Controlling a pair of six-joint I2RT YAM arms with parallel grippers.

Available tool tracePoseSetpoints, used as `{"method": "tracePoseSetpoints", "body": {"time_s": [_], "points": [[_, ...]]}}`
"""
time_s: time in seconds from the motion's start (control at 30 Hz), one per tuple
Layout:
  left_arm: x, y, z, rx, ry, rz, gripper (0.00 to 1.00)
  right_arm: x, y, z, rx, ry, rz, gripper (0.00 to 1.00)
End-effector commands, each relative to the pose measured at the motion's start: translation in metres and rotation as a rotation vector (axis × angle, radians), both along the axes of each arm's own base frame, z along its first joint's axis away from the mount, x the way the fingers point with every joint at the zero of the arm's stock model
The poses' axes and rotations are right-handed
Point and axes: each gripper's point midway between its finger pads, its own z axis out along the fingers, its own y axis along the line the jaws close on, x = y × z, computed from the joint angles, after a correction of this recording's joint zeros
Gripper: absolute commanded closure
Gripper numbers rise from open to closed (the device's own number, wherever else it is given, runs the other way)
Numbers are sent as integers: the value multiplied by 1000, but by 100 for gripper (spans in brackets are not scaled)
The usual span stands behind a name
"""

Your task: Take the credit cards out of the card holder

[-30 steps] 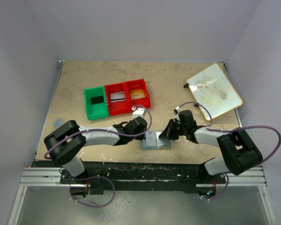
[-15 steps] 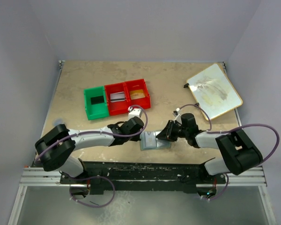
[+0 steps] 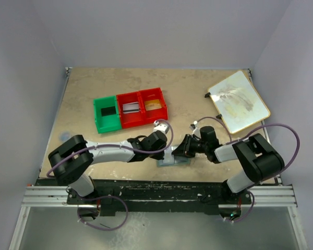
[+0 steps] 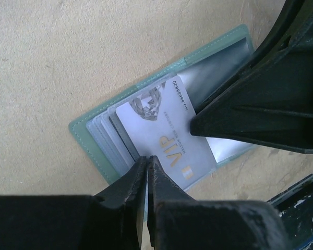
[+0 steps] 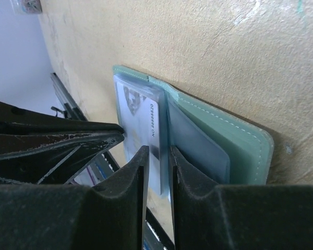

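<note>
The card holder (image 3: 180, 161) lies open on the table near the front edge, with a green rim (image 4: 92, 139) and clear pockets (image 5: 197, 145). A pale credit card (image 4: 161, 130) printed "VIP" lies across its left half, partly out of a pocket; the same card (image 5: 141, 112) shows in the right wrist view. My left gripper (image 4: 147, 159) is shut, its tips resting at the card's near edge. From the right, my right gripper (image 5: 157, 155) stands narrowly open, its tips over the card's other edge beside a pocket. Both grippers meet over the card holder in the top view, left gripper (image 3: 168, 151), right gripper (image 3: 179, 150).
A green bin (image 3: 106, 124) and a red two-part bin (image 3: 142, 117) stand at the back left, each with a card inside. A cream board (image 3: 238, 101) lies at the back right. The table's front edge and a metal rail run just below the card holder.
My left gripper has moved right onto the card holder. My right gripper has slid left and parted its jaws slightly. The card holder has stayed in place.
</note>
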Motion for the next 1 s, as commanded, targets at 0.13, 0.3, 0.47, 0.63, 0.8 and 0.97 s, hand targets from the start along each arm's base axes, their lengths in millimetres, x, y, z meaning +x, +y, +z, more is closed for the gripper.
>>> {"method": "tracePoseSetpoints", "body": {"time_s": [0.13, 0.3, 0.47, 0.63, 0.8, 0.97], "points": [[-5, 14, -19, 97, 19, -4, 100, 0, 9, 9, 63, -20, 30, 91], [-10, 38, -40, 166, 30, 39, 100, -1, -6, 2, -41, 11, -16, 98], [-10, 46, -51, 219, 32, 52, 100, 4, -10, 8, -60, -38, -11, 100], [-10, 55, -61, 264, 27, 65, 100, 2, -8, 15, 2, -45, 11, 100], [-12, 61, -70, 299, 30, 68, 100, -1, -15, 18, 41, -59, 36, 100], [-14, 61, -76, 304, 39, 69, 100, -3, -28, 7, 7, -35, 51, 100]]}}
